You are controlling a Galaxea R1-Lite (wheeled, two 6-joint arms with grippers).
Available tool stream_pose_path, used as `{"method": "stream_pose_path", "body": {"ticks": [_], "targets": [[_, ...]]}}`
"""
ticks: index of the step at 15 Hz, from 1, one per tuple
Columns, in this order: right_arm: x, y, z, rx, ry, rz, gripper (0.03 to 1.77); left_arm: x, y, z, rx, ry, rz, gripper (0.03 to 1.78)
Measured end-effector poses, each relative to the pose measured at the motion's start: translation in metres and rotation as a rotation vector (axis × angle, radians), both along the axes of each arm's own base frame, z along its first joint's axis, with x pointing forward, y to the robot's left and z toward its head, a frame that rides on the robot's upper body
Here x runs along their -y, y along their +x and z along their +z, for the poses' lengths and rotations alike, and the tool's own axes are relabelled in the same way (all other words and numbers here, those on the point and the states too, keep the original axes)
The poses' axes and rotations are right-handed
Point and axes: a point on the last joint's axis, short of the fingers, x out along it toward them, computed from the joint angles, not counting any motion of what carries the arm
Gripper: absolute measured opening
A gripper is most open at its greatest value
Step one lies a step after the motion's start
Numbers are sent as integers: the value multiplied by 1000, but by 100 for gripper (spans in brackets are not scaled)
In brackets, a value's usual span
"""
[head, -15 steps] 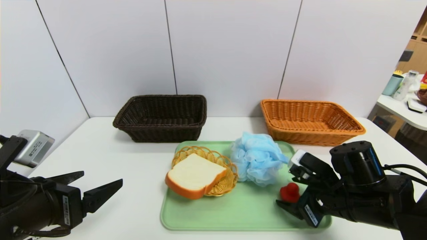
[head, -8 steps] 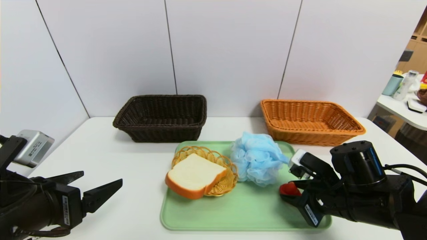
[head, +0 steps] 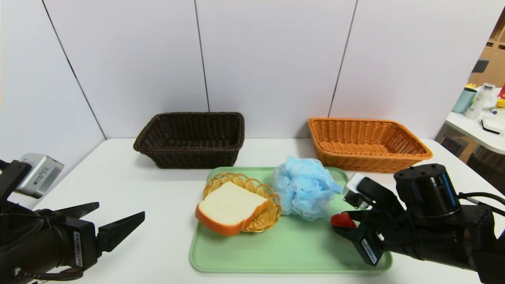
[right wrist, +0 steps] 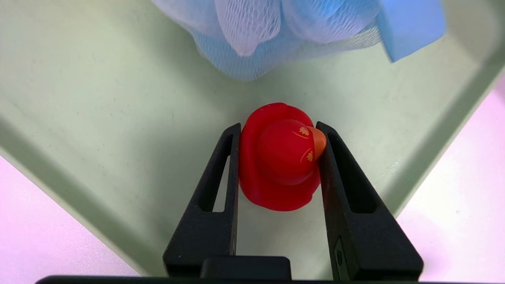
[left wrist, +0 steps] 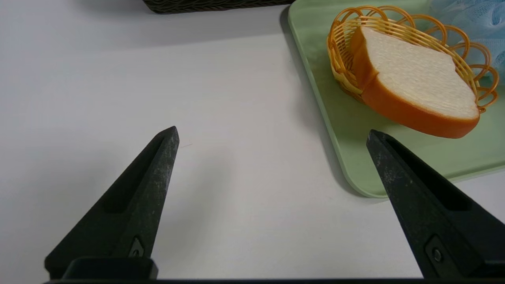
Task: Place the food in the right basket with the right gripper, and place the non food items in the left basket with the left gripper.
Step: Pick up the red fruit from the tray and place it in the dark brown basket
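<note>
A pale green tray (head: 244, 260) is lying on the white table (head: 150, 189). On it are showing a red rubber duck (right wrist: 280, 161) with an orange beak, a light blue mesh bath pouf (head: 303, 187), and orange-crusted white bread (head: 230, 208) in a yellow wire basket (head: 268, 215). Behind are standing a dark brown wicker basket (head: 189, 156) and an orange wicker basket (head: 367, 157).

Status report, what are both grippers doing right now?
Right gripper shut on red toy duck, low over green tray. Left gripper open, parked over table. Blue bath pouf just behind duck.
</note>
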Motion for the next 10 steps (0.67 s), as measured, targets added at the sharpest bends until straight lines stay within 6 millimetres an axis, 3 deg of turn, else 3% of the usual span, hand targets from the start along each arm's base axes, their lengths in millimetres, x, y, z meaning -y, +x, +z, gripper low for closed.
{"method": "stream_pose_path", "body": {"ticks": [5, 10], "targets": [[1, -1, 27, 113, 30, 11, 59, 0, 0, 0, 0, 1, -1, 169], [0, 1, 69, 261, 59, 7, 57, 0, 0, 1, 7, 8, -4, 169]]}}
